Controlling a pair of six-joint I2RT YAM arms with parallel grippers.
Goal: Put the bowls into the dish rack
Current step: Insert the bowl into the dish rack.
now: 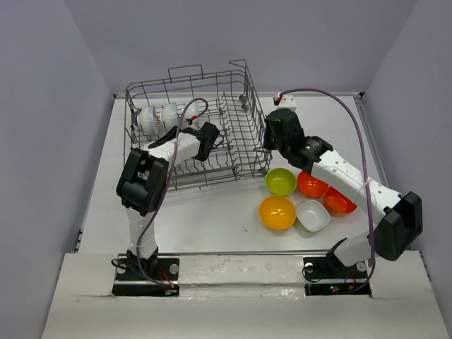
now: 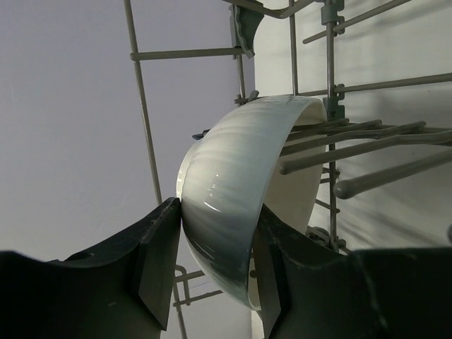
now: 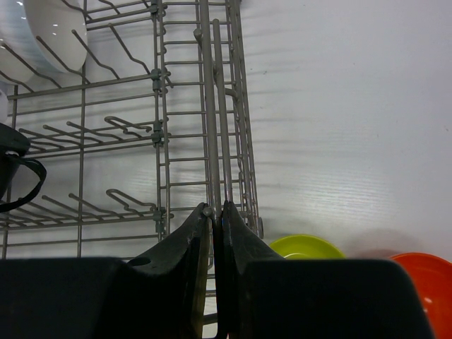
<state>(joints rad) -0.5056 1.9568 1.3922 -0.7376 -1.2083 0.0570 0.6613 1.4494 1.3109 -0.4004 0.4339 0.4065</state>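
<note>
My left gripper (image 2: 215,261) reaches inside the dish rack (image 1: 212,78) with its jaws open on either side of the wall of a white bowl (image 2: 240,169). The bowl stands on edge against the tines (image 2: 353,141), and the left fingertip just touches it. Three more white bowls (image 1: 159,116) stand at the rack's back left. My right gripper (image 3: 217,212) is shut on the top rail of the rack's right side (image 3: 212,106). On the table right of the rack lie a lime green bowl (image 1: 281,181), an orange-yellow bowl (image 1: 277,212), a squarish white bowl (image 1: 313,215) and two red-orange bowls (image 1: 311,184) (image 1: 339,201).
The right arm stretches over the loose bowls toward the rack's near right corner (image 1: 267,138). A small white box with a red mark (image 1: 284,99) sits on the right gripper. Grey walls close in on both sides.
</note>
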